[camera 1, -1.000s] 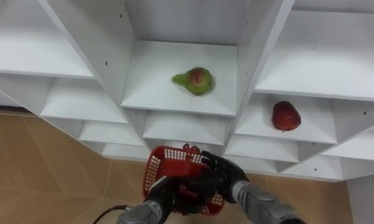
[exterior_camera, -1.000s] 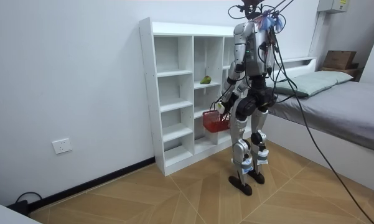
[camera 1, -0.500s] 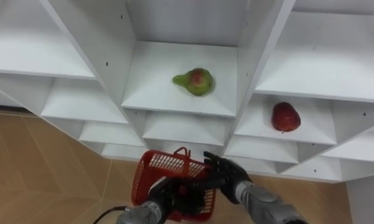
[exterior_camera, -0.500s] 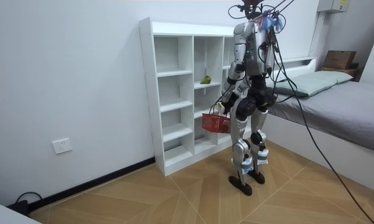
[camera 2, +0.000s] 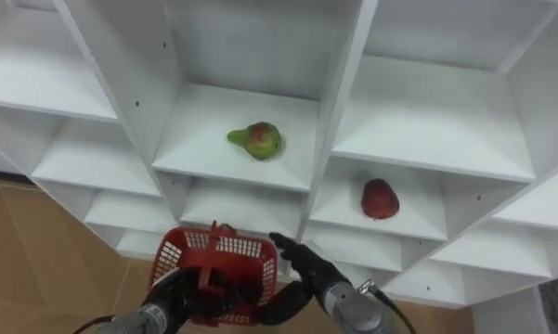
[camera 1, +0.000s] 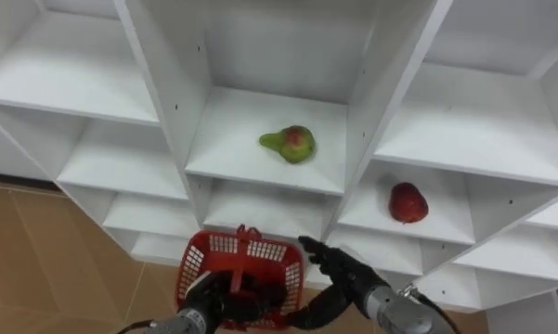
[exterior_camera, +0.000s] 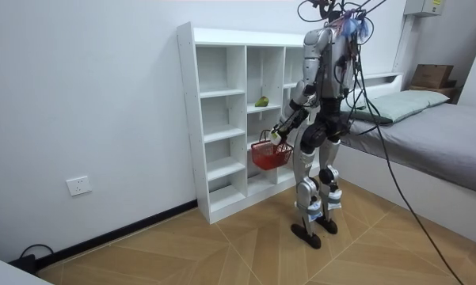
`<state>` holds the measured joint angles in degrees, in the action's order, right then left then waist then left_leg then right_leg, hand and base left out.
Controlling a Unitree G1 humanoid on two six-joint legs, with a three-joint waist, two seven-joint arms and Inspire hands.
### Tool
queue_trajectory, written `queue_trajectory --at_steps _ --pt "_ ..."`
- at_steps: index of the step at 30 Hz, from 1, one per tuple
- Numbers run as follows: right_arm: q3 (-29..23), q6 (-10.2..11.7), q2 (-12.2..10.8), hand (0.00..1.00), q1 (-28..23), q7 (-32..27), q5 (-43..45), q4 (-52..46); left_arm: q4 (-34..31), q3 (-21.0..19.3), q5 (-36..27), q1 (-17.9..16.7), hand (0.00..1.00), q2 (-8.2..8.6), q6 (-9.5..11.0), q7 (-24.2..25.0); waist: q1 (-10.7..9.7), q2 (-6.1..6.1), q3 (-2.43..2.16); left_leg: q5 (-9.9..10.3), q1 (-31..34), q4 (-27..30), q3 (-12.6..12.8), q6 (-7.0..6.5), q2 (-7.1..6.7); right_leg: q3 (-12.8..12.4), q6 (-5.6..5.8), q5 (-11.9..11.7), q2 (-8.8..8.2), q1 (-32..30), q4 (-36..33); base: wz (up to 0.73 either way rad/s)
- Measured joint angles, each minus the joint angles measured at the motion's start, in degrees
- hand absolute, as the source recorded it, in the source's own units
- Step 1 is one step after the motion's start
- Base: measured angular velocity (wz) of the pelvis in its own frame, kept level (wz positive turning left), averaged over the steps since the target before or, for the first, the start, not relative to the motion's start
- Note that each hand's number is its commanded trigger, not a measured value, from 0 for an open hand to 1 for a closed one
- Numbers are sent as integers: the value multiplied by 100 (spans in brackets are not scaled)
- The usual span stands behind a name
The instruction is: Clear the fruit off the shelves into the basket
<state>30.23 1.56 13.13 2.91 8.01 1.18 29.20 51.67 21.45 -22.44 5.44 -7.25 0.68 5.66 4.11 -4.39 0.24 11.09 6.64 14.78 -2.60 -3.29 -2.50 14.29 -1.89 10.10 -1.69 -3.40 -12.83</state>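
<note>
Lowest in the eye views, the left robot hand [camera 1: 207, 297] has its fingers curled round the upright handle of the red basket [camera 1: 244, 249] and holds it in front of the closet's lower shelves. Just beside the basket's right rim, the right robot hand [camera 1: 342, 269] is spread with straight fingers and grips nothing. I cannot make out what lies inside the basket.

Beyond them stands the white closet [camera 1: 269, 181]. A green pear [camera 1: 291, 144] with a red blush lies on its side on a shelf in the middle column. A red fruit [camera 1: 408, 201] sits on a shelf in the column to the right, lower in the view.

The room view shows the robot standing upright on the wooden floor [exterior_camera: 222, 245], facing the closet, with a bed [exterior_camera: 428, 134] behind it.
</note>
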Motion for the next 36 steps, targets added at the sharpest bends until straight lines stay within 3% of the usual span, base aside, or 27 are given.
queue_trajectory --at_steps 3,5,7,12,18,23,29,36 --pt "3 -26 26 0 -94 29 490 -519 0 -30 -50 -35 100 -24 35 -19 45 -106 32 -5 -128 0 2 0 -8 -5 -2 10 1 137 20 5" --pt "45 -35 35 0 -190 52 881 -1187 0 -100 -51 -36 100 -42 78 -52 110 -265 31 -18 -121 -1 -64 17 -10 1 -6 11 17 140 34 7" --pt "83 -26 44 0 -190 30 1055 -1491 0 -108 -51 -36 100 -49 87 -53 124 -345 26 -17 -113 -1 -73 17 -12 7 -5 7 27 156 71 6" --pt "194 -49 51 0 -159 4 1461 -1835 -3 -264 -54 -33 100 -35 92 -55 320 -415 26 -15 -247 -48 -84 12 -4 -41 10 -31 70 267 105 -1" --pt "239 -214 91 0 -155 10 1589 -2473 38 -515 -48 -37 100 -47 112 -183 577 -567 98 -11 -337 -127 -203 21 10 -33 13 -29 72 362 125 12" --pt "288 -248 129 0 35 -77 1490 -2915 73 -559 -53 -38 100 -47 105 -275 739 -716 118 -11 -343 -127 -249 21 4 -36 13 -29 76 389 125 5" --pt "474 -249 -8 0 301 -328 1714 -3014 79 -572 -44 -50 100 -40 91 -295 776 -751 132 3 -515 -145 -269 0 -14 -35 16 -29 85 559 140 1" --pt "373 -246 30 0 340 -562 1521 -3040 54 -613 32 -50 100 -57 49 -304 722 -759 126 41 -507 -59 -349 -2 -26 0 25 -34 87 635 139 6"
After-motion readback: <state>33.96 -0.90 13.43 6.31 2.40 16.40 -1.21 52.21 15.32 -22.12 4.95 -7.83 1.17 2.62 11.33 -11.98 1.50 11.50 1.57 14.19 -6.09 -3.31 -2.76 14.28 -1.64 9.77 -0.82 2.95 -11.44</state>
